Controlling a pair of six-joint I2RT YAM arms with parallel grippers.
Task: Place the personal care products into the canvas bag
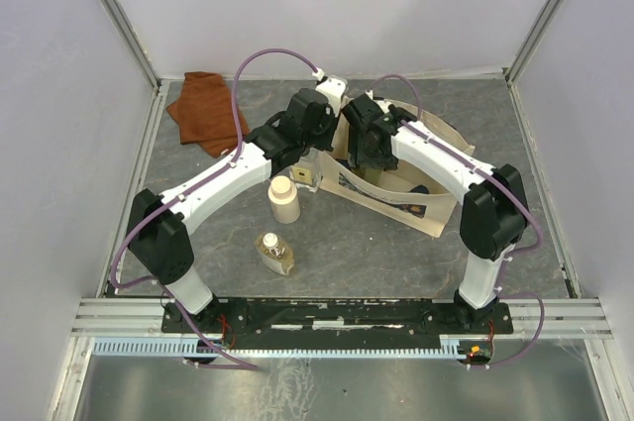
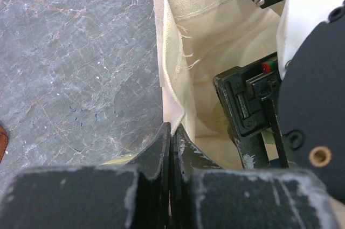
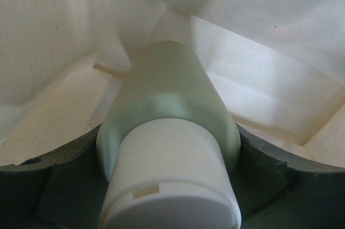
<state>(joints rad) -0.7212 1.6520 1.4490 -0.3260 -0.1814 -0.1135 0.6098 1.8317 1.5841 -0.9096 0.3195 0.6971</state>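
Your left claw pinched the canvas bag, your right claw held the olive-green cylinder inside; cream cylinder, amber flat bottle sat outside.

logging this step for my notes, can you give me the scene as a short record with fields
left tool: shut on the canvas bag, pinching its rim
right tool: inside the bag, shut on the olive-green bottle
olive-green bottle: cap toward the camera, body pointing into the bag
outside bag: cream bottle upright; amber bottle nearer the arm bases; clear square bottle beside the bag, partly under the left arm
rust-brown cloth: far left of the table, apart from everything else
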